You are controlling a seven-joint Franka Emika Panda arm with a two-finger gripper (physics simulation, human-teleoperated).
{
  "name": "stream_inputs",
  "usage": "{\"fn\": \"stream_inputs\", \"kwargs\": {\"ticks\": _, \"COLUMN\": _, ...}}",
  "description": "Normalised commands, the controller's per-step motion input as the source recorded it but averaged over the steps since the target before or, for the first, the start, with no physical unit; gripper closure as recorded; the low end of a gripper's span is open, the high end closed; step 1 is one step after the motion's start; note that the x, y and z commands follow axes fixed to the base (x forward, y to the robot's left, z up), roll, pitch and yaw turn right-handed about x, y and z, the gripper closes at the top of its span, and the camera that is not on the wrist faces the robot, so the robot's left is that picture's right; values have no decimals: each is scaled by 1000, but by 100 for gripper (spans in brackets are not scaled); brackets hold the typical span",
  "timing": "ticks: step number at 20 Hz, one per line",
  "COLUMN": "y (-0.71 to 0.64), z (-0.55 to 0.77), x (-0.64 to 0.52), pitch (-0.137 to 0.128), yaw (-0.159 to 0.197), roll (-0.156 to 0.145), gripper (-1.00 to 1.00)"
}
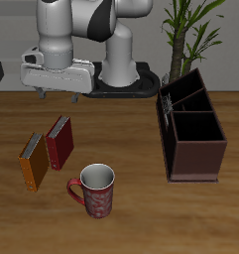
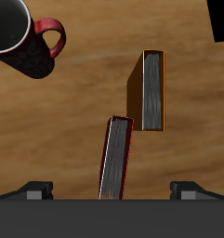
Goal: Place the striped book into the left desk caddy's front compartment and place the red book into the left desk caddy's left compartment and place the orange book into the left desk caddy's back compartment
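Hovering high above the table (image 1: 131,213), the gripper (image 1: 58,95) hangs near the robot's base, over the bare wood behind the two standing books. Its two fingers (image 2: 35,191) are spread wide apart with nothing between them.

Below it, the red book (image 1: 59,142) stands upright on the table with its pale page edges showing from above in the wrist view (image 2: 115,158). Just beside it, a little nearer the table's front edge, stands the orange book (image 1: 33,162), also upright, its greyish page edges visible (image 2: 152,90). The two books are close but apart.

A dark red mug (image 1: 95,189) sits nearer the front edge, close to the books, handle pointing toward the orange book.

The left desk caddy (image 1: 193,134) stands well apart on the far side of the table, and a dark striped book (image 1: 166,106) sits in one of the caddy's compartments. A potted plant (image 1: 190,30) rises behind it.
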Motion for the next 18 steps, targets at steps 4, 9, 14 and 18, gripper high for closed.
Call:
{"fn": "stream_inputs", "kwargs": {"ticks": 4, "y": -100, "z": -279, "x": 54, "pitch": 9, "yaw": -18, "roll": -6, "gripper": -100}}
{"fn": "stream_inputs", "kwargs": {"ticks": 9, "y": -132, "z": -355, "x": 12, "pitch": -1, "yaw": -15, "roll": -30, "gripper": -100}}
{"fn": "stream_inputs", "kwargs": {"ticks": 14, "y": -27, "z": -290, "x": 5, "pitch": -10, "yaw": -35, "roll": -10, "gripper": -100}}
{"fn": "stream_inputs", "kwargs": {"ticks": 18, "y": -11, "z": -254, "x": 41, "pitch": 17, "yaw": -21, "roll": 2, "gripper": -100}}
